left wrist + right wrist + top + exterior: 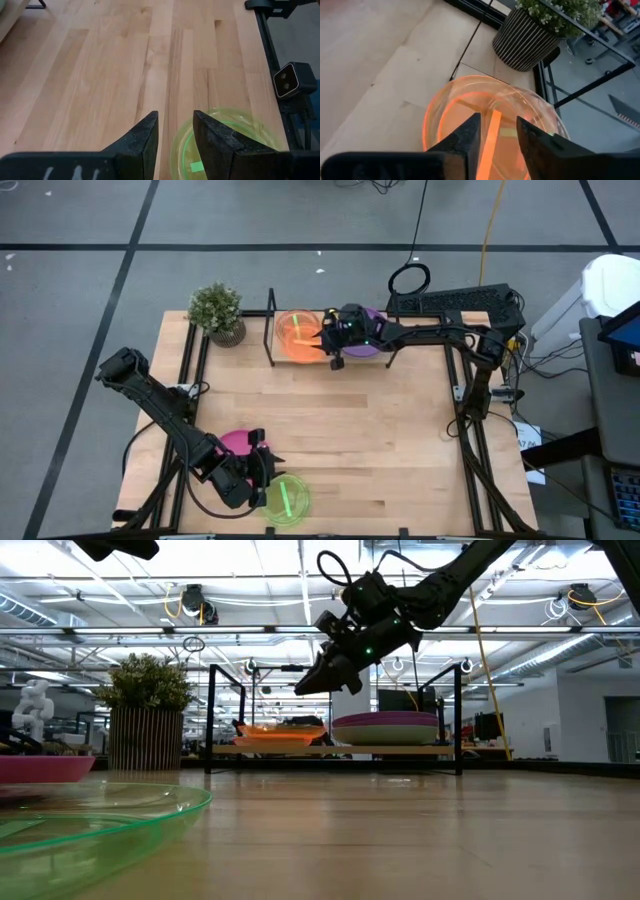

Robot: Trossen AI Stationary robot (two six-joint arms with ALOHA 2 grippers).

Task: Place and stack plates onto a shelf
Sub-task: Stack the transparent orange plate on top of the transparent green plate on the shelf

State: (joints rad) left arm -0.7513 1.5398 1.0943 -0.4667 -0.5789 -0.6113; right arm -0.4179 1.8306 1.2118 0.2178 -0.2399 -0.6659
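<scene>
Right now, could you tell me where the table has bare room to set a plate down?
The wide middle of the tabletop, between the shelf at the far edge and the lime-green plate at the near edge, is bare, as is the near right corner. It is crowded on the shelf under the right pincer and around the left pincer, beside the magenta plate.

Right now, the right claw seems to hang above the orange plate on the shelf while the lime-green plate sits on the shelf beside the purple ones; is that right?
Not quite. The lime-green plate is not on the shelf; the high view shows it on the table's near edge, by the left claw. The rest holds: the right claw hangs above the orange plate, with the purple plates beside it.
</scene>
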